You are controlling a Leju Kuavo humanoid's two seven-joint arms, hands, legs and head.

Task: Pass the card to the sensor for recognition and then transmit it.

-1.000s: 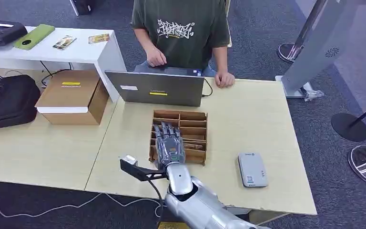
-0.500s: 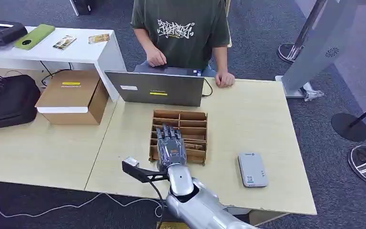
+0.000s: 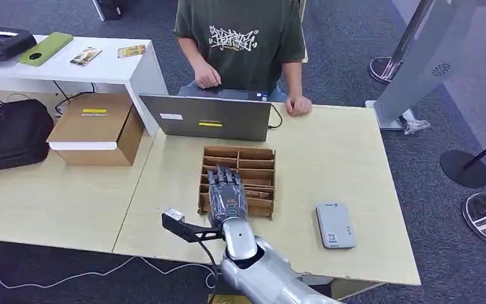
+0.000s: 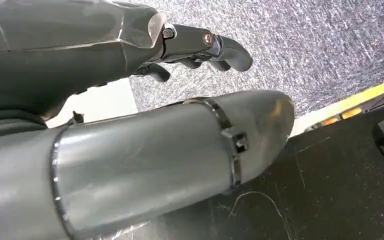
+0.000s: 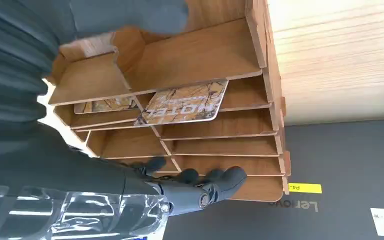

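Where the wooden organizer (image 3: pixel 238 180) opens toward the robot, a card (image 5: pixel 185 103) printed "HOTEL" lies tilted in one of its slots, with a second card (image 5: pixel 104 105) in the neighbouring slot. The right hand (image 3: pixel 226 190) hovers over the organizer's left column, fingers (image 5: pixel 215 182) stretched out and holding nothing. The grey sensor (image 3: pixel 335 225) lies on the table (image 3: pixel 329 158) to the right, well apart from the organizer. The left hand (image 4: pixel 200 50) hangs over carpet, fingers loosely curled, empty. A person (image 3: pixel 240 41) sits behind a laptop (image 3: pixel 205 118)
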